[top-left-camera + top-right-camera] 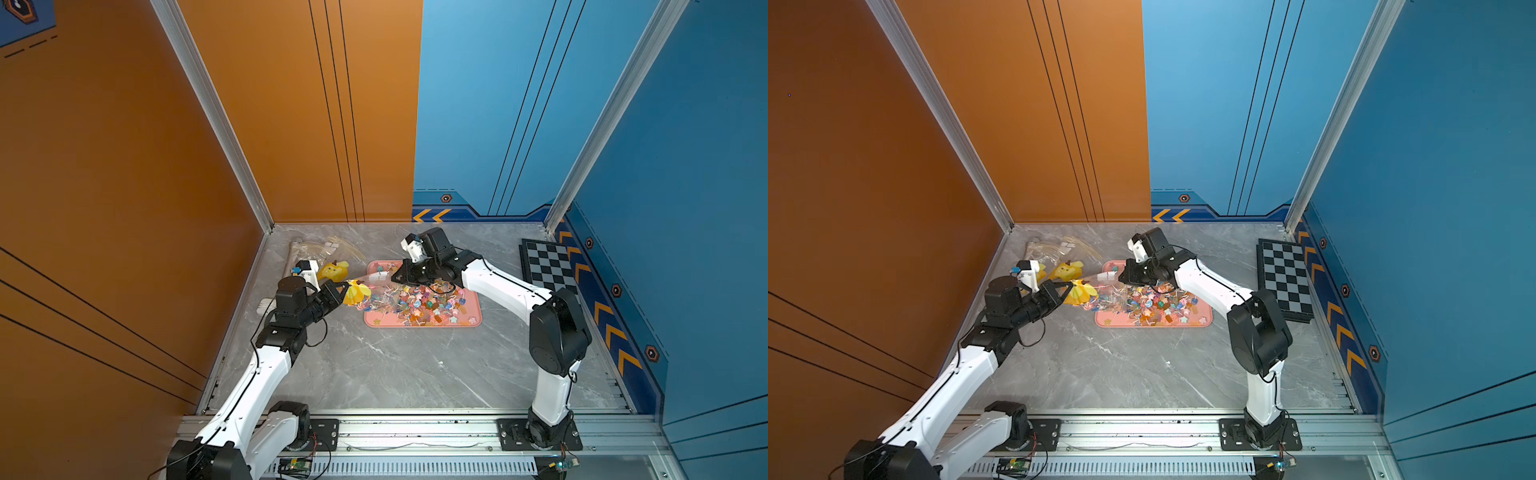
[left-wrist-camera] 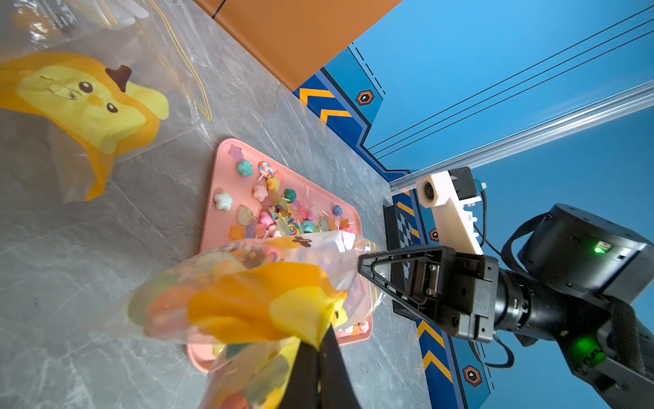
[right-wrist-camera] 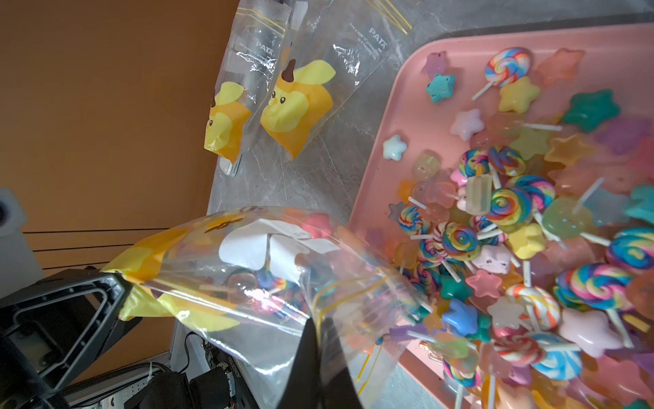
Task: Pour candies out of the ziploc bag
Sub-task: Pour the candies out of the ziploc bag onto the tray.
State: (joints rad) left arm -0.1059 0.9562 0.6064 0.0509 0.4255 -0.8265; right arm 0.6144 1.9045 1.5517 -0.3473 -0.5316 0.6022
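The wrist views show the grips: left pincer [image 2: 320,348] clamped on the yellow-printed bottom of the clear plastic ziploc bag [image 3: 247,283], right pincer [image 3: 318,331] pinching its mouth. Most multicoloured candies [image 3: 513,230] heap on the pink tray [image 3: 407,106]; those inside the bag are blurred.

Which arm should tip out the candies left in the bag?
Probably left: the left gripper pinches the closed yellow end of the bag; the right gripper holds its mouth over the tray.
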